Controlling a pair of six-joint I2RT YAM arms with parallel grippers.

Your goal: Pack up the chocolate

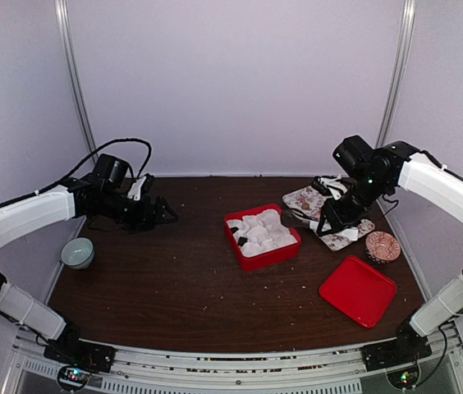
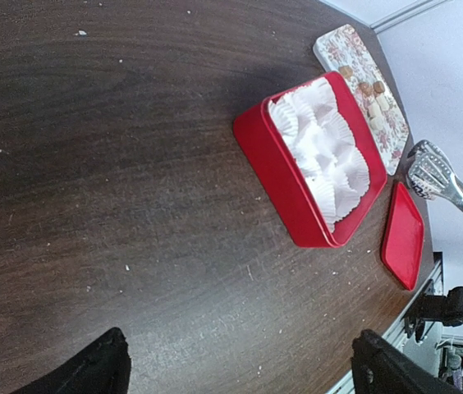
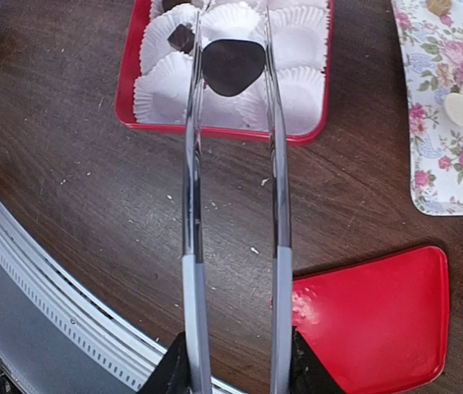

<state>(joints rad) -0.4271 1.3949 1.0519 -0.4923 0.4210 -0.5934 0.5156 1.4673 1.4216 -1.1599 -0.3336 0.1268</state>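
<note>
top: high, rear, downward | wrists: close, oblique | shared: red box (image 1: 269, 260)

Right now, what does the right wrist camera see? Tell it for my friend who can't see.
Long metal tongs, squeezed by the right arm's black fingers, pinch a dark chocolate over a red box of white paper cups. A smaller chocolate sits in one cup; a red lid and a flowered tray lie on the brown table.
</note>
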